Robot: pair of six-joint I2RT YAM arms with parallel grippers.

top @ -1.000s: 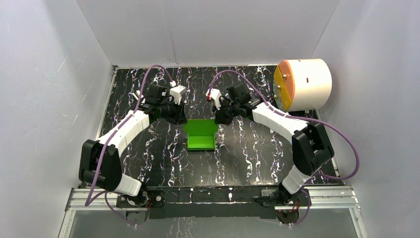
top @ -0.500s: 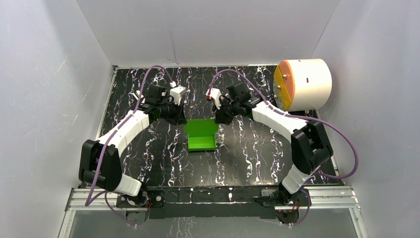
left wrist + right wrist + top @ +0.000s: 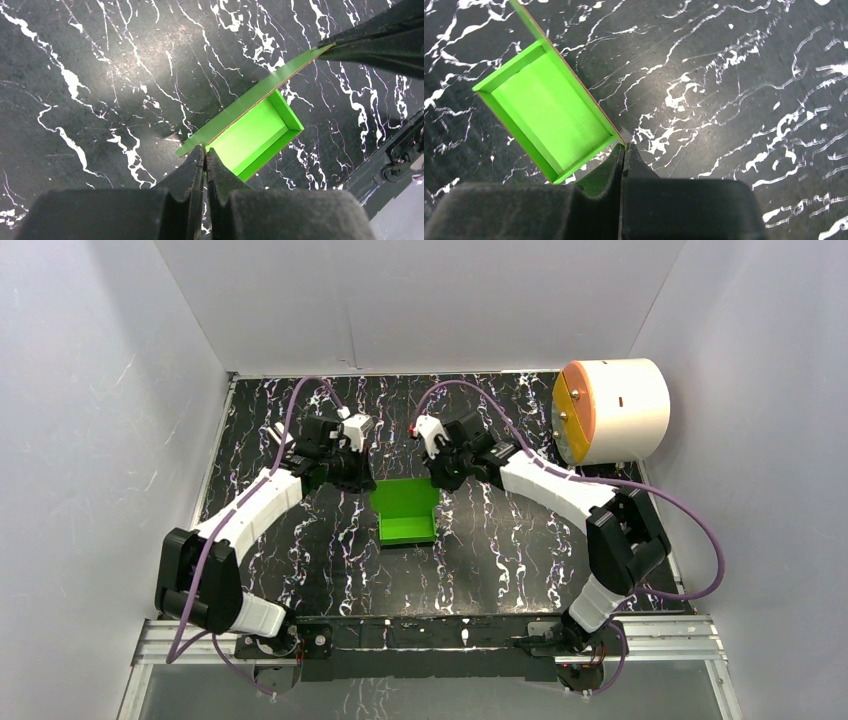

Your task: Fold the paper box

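Paper box [image 3: 406,512] sat mid-table [image 3: 500,560], between the two arms. It was a shallow green tray with its far flap raised.

- Top view: gave the layout only. Left gripper [image 3: 366,482] was at the flap's left corner and right gripper [image 3: 441,483] at its right corner. The jaws' state wasn't readable from up there.
- Left wrist: showed the flap nearly edge-on. The flap was a thin strip with a brown cut edge, running diagonally. Left gripper [image 3: 205,152] had its jaws pressed together on the flap's near corner, with only the card's thickness between them. The right gripper [image 3: 380,40] showed as a dark tip touching the flap's other end.
- Right wrist: looked down into the box [image 3: 549,115], with all four walls up and the flap rising along one long side. Right gripper [image 3: 623,149] had its jaws closed, pinching that flap's corner.
- Tray contents: only its own green floor and walls were visible inside.
- White cylinder [image 3: 610,410] with an orange-yellow face lay on its side at the far right of the table, well apart from the box.
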